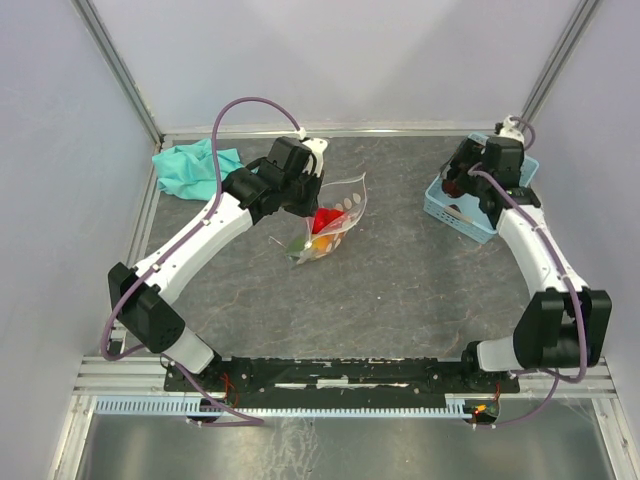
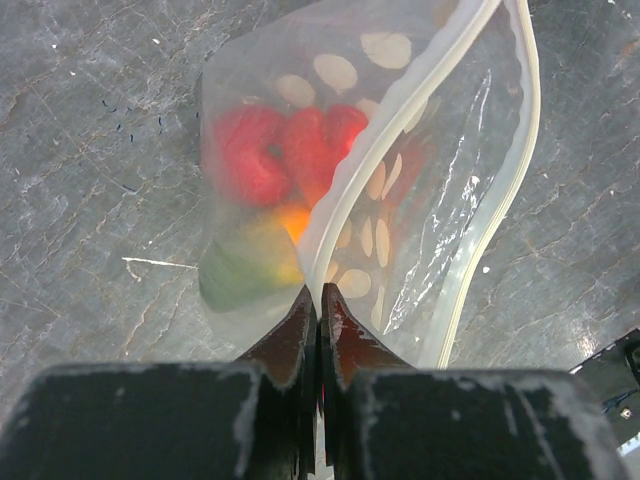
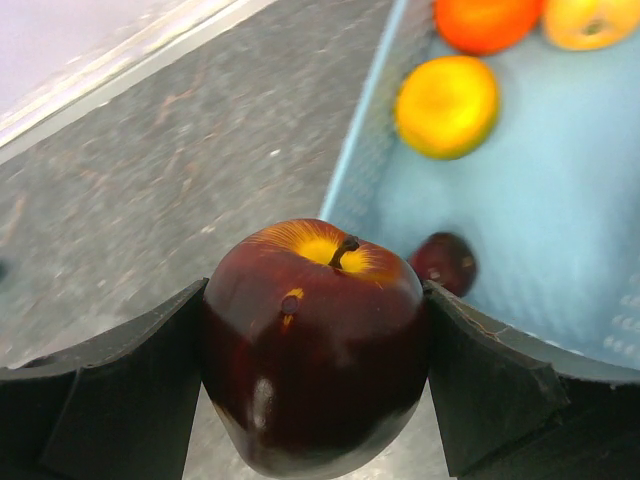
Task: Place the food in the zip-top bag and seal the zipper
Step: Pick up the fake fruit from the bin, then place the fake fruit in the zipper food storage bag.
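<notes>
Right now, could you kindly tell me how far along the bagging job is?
Done: red, orange and green fruits lie inside the zip-top bag. In hand: the left jaws are shut on the bag's mouth edge; the right jaws grip a maroon apple by the basket. Left: that apple, the other fruits in the basket, then the zipper, which gapes open.

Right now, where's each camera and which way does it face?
Top external: above, behind the bases, looking down at the table; both arms show.
Left wrist: faces down at zip-top bag; its jaws shut on the zipper.
Right wrist: faces the basket; its jaws hold a maroon apple.
Shared: top and left wrist see the bag.
</notes>
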Motion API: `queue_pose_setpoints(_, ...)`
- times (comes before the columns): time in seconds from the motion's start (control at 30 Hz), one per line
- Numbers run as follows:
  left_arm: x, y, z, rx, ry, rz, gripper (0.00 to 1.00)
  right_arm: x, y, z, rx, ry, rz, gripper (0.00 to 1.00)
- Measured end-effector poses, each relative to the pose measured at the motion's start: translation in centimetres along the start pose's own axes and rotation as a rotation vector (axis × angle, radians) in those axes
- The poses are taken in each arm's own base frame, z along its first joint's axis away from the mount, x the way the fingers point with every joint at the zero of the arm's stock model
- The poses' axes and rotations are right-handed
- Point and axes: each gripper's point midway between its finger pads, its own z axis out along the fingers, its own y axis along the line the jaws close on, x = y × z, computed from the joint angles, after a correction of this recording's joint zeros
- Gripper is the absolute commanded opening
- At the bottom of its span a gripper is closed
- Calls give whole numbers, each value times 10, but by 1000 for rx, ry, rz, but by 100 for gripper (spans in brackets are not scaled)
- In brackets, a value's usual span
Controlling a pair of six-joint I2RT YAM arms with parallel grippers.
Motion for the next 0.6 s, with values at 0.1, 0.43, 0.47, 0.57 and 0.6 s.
queue_pose_setpoints(0.1, 0, -1, -1, 7, -1, -1, 3, 6, 33, -21, -82, -8, -7, 59)
queue_pose_setpoints(0.43, 0, -9, -1, 46, 3, -27, 3, 47, 123, -79, -313, 17, 7, 58)
queue_pose_setpoints(0.47, 0, -10, -1, 48, 2, -27, 3, 51, 129, -83, -329, 22, 8, 58)
queue_pose_setpoints(0.57, 0, -11, -1, 52, 3, -41, 3, 66, 153, -98, -398, 26, 10, 59)
queue_pose_setpoints(0.6, 0, -11, -1, 53, 2, -47, 3, 68, 159, -102, -415, 24, 12, 59)
